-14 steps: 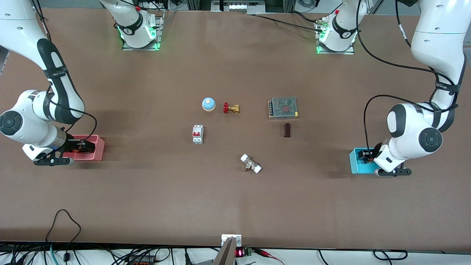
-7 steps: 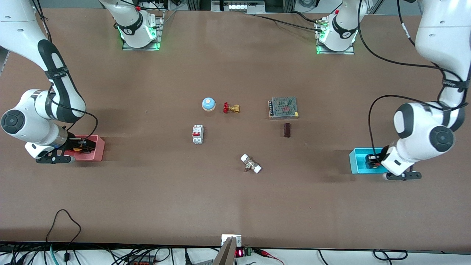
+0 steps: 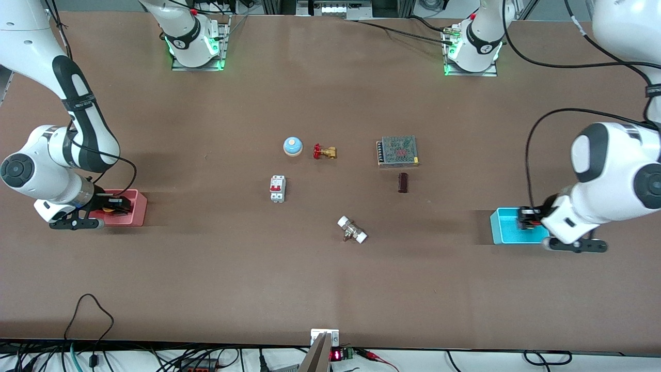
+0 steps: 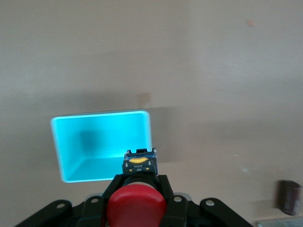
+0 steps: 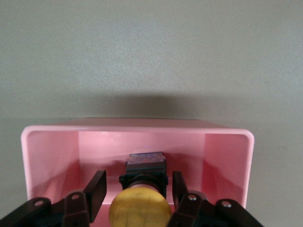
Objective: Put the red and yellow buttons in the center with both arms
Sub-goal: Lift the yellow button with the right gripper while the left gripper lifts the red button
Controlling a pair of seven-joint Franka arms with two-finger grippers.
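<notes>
My left gripper [image 3: 526, 219] is shut on the red button [image 4: 136, 205] and holds it over the cyan bin [image 3: 503, 235] at the left arm's end of the table. In the left wrist view, the fingers [image 4: 163, 187] clamp the button's black body above the bin [image 4: 94, 142]. My right gripper [image 3: 116, 204] is down in the pink bin [image 3: 137, 214] at the right arm's end. It is open, and its fingers [image 5: 96, 189] straddle the yellow button [image 5: 140, 210] with gaps on both sides. The button's orange cap shows in the front view [image 3: 108, 209]. The brown table centre [image 3: 330, 194] holds several things.
Around the centre lie a blue round bell [image 3: 292, 146], a red-handled brass valve [image 3: 325, 152], a white breaker [image 3: 278, 188], a grey mesh box [image 3: 397, 151], a dark brown block [image 3: 403, 182] and a white-ended fitting [image 3: 352, 230].
The left arm has risen and swung toward its end of the table, lifting the red button out of the cyan bin. The right gripper shifted slightly in the pink bin, uncovering the yellow cap.
</notes>
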